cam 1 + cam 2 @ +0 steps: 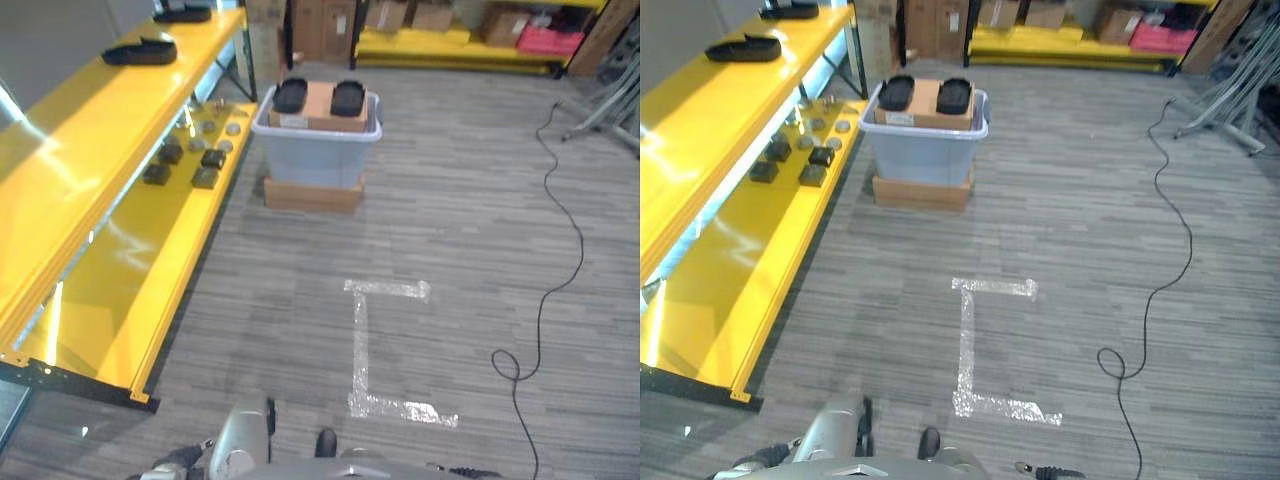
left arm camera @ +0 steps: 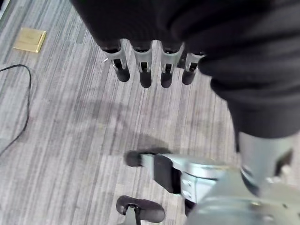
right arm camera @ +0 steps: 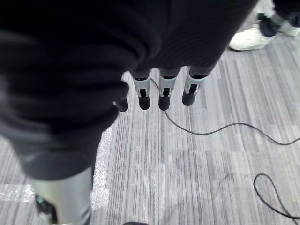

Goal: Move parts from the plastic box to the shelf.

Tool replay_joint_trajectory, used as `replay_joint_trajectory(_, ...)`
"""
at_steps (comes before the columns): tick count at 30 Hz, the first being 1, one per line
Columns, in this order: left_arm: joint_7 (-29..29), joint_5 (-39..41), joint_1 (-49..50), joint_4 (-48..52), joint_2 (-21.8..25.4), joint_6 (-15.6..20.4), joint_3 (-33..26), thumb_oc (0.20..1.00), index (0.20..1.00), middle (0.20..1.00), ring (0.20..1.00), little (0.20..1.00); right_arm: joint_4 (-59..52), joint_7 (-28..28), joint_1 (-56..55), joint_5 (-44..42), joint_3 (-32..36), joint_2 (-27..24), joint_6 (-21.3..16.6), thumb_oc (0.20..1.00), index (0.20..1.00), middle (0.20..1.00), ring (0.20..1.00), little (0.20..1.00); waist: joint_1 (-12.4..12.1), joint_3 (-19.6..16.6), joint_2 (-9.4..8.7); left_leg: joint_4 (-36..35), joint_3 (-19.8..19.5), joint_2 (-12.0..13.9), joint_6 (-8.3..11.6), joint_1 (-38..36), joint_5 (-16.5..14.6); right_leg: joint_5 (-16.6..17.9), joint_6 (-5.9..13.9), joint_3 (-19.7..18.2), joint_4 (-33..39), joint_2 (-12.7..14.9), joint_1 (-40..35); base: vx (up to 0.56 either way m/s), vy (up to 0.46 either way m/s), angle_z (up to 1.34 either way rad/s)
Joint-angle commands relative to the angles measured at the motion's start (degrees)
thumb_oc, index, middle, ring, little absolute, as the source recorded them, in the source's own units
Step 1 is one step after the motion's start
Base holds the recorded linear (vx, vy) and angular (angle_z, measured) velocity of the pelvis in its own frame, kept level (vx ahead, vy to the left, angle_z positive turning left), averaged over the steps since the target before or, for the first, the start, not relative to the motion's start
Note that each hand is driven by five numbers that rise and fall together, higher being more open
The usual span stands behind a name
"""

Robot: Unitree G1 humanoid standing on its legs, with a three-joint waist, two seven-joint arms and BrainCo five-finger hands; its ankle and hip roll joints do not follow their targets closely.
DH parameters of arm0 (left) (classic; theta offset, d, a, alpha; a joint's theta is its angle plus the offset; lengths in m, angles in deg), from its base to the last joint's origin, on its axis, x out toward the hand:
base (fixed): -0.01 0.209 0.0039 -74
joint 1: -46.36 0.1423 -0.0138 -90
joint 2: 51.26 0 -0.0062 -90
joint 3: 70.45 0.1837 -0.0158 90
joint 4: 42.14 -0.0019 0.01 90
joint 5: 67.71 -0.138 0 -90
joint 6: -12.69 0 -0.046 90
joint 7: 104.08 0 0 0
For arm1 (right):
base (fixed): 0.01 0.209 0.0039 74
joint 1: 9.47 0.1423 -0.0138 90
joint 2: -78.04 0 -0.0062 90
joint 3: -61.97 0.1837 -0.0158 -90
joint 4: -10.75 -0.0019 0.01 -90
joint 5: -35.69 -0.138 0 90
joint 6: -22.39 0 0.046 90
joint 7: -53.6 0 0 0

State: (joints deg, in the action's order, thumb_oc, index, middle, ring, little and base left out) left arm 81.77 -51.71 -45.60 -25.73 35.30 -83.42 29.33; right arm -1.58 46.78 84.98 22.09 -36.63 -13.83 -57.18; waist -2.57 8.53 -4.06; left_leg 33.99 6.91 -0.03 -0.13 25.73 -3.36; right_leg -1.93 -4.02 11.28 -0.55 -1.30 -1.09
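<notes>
Two black parts [image 1: 319, 97] rest on cardboard atop the plastic box [image 1: 318, 150], upper centre, beside the yellow shelf [image 1: 150, 250]. They look rigid and light; grasp across the rim. Left hand [image 2: 145, 70] and right hand [image 3: 161, 91] hang relaxed, empty.

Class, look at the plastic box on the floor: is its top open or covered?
Covered. A brown cardboard piece lies across the top of the plastic box, with two black parts resting on it.
</notes>
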Motion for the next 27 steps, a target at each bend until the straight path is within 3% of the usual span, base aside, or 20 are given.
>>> replay_joint_trajectory(1,2.2,2.7,-1.5,-1.5,0.8,1.0,-0.1,1.000,1.000,1.000,1.000,1.000,1.9,-1.8,-2.6,1.3,-0.5,-1.8,0.4,1.000,1.000,1.000,1.000,1.000,-0.9,2.0,2.14,-20.3,0.1,-1.9,-0.21,-11.1,1.8,0.3,6.63,-3.7,-2.8,2.4,1.0,0.36,0.117,-0.15)
replay_joint_trajectory(3,2.4,3.1,-1.1,-1.6,0.7,1.2,-0.1,1.000,1.000,1.000,1.000,1.000,2.1,-1.8,-2.9,1.6,-0.5,-1.8,-0.1,1.000,1.000,1.000,1.000,1.000,-1.4,1.8,3.28,-28.5,-0.1,-1.0,1.35,-10.8,7.4,-0.2,6.59,-3.7,-3.2,1.3,0.2,0.45,0.144,-0.21)
replay_joint_trajectory(4,2.3,3.5,-0.1,-1.8,1.2,1.7,-1.1,1.000,1.000,1.000,1.000,1.000,1.7,-1.4,-3.5,2.8,-0.4,-2.2,-0.4,1.000,1.000,1.000,1.000,1.000,-2.2,1.8,4.17,-36.1,-0.3,-0.1,2.33,-9.3,11.2,-1.2,6.28,-4.4,-3.8,0.6,-1.7,0.66,0.217,-0.21)
replay_joint_trajectory(6,1.9,4.2,0.9,-2.1,1.9,2.4,-3.5,1.000,1.000,1.000,1.000,1.000,0.5,-1.2,-4.2,5.0,-0.1,-2.8,-0.5,1.000,1.000,1.000,1.000,1.000,-3.0,2.3,4.25,-36.2,-0.2,0.5,2.52,-6.1,11.1,-3.8,6.17,-4.2,-5.6,1.4,-4.6,0.83,0.323,-0.57)
replay_joint_trajectory(8,3.0,3.8,2.0,-1.7,2.3,2.8,-5.8,1.000,1.000,1.000,1.000,1.000,1.1,-1.4,-3.0,5.4,-1.0,-2.7,-1.1,1.000,1.000,1.000,1.000,1.000,-4.5,1.0,3.55,-29.9,0.2,0.2,1.25,-6.3,9.7,-9.2,7.69,-4.4,-8.4,4.5,-8.0,0.78,0.340,-0.81)
replay_joint_trajectory(11,3.2,3.6,2.4,-1.6,2.9,2.8,-6.4,1.000,1.000,1.000,1.000,1.000,0.3,-0.8,-2.8,4.7,-0.4,-2.0,-0.9,1.000,1.000,1.000,1.000,1.000,-5.5,0.0,2.96,-23.7,-0.9,-1.1,-0.21,-5.8,7.0,-11.2,8.27,-4.0,-12.4,7.2,-10.8,0.49,0.211,-0.47)
replay_joint_trajectory(12,2.8,3.8,2.2,-1.5,3.2,2.8,-6.3,1.000,1.000,1.000,1.000,1.000,0.0,-0.9,-2.9,4.0,-0.2,-1.4,-1.3,1.000,1.000,1.000,1.000,1.000,-6.0,-0.8,2.44,-22.7,-1.0,-2.7,-1.78,-7.0,5.2,-9.4,9.43,-2.9,-16.0,9.3,-11.5,0.64,0.370,-0.15)
replay_joint_trajectory(13,1.8,2.9,1.7,-1.0,3.2,3.0,-5.4,1.000,1.000,1.000,1.000,1.000,-0.9,-1.4,-3.1,2.4,-0.1,-0.5,-1.9,1.000,1.000,1.000,1.000,1.000,-6.1,-1.8,2.31,-23.6,-1.0,-5.2,-4.17,-9.5,3.2,-4.1,11.58,-2.1,-25.1,12.3,-9.2,0.57,0.371,0.05)
replay_joint_trajectory(16,1.9,3.5,1.1,-0.4,2.7,3.5,-3.4,1.000,1.000,1.000,1.000,1.000,-1.9,-2.1,-2.9,1.1,-0.3,0.0,-2.3,1.000,1.000,1.000,1.000,1.000,-5.9,-2.2,3.18,-25.4,-0.6,-7.2,-6.71,-12.6,1.2,1.2,11.80,-2.0,-36.9,15.1,-2.5,0.35,0.291,0.14)
replay_joint_trajectory(17,2.2,5.1,0.8,-0.1,2.5,3.5,-2.5,1.000,1.000,1.000,1.000,1.000,-2.0,-2.3,-2.7,0.6,-0.7,0.3,-2.8,1.000,1.000,1.000,1.000,1.000,-5.5,-2.0,3.63,-26.1,-0.5,-7.7,-7.38,-13.9,0.4,1.4,11.40,-1.8,-38.8,15.0,0.6,0.34,0.207,0.18)
replay_joint_trajectory(21,3.2,6.2,-0.5,0.8,2.8,3.2,-1.5,1.000,1.000,1.000,1.000,1.000,-2.0,-1.8,-1.3,1.0,-1.9,1.0,-5.0,1.000,1.000,1.000,1.000,1.000,-5.1,-0.9,4.72,-28.7,-1.4,-7.0,-7.31,-18.6,-0.3,0.0,10.48,1.9,-31.8,11.1,9.5,0.28,-0.024,0.38)
replay_joint_trajectory(23,3.9,7.1,-1.3,0.8,2.8,2.9,-1.7,1.000,1.000,1.000,1.000,1.000,-1.6,-0.8,-0.3,1.5,-1.9,0.4,-5.5,1.000,1.000,1.000,1.000,1.000,-3.9,0.2,4.46,-29.3,-2.3,-6.3,-6.69,-22.4,-1.9,3.7,11.65,2.6,-19.0,9.0,14.0,0.33,-0.157,0.19)
replay_joint_trajectory(24,3.9,7.2,-1.3,0.8,2.8,2.9,-1.7,1.000,1.000,1.000,1.000,1.000,-1.5,-0.7,-0.3,1.5,-1.8,0.4,-5.6,1.000,1.000,1.000,1.000,1.000,-3.8,0.3,4.50,-29.3,-2.4,-6.2,-6.62,-22.7,-2.2,4.0,11.75,2.6,-17.7,8.8,14.0,0.26,-0.152,-0.14)
replay_joint_trajectory(25,4.0,7.1,-1.4,0.6,2.9,2.7,-2.0,1.000,1.000,1.000,1.000,1.000,-1.2,-0.3,-0.2,1.8,-1.3,0.0,-5.8,1.000,1.000,1.000,1.000,1.000,-3.2,0.4,3.76,-28.8,-2.6,-6.5,-6.57,-23.1,-2.7,6.8,11.99,2.3,-10.4,8.6,14.9,0.28,-0.158,-0.42)
replay_joint_trajectory(27,3.6,6.4,-1.3,0.3,3.0,2.8,-2.2,1.000,1.000,1.000,1.000,1.000,-1.2,-0.1,-0.4,1.8,-0.9,-0.2,-5.8,1.000,1.000,1.000,1.000,1.000,-2.6,0.5,3.05,-28.4,-3.4,-7.0,-6.37,-24.3,-4.2,8.9,13.05,1.3,-2.5,8.7,14.9,0.40,-0.200,-0.19)
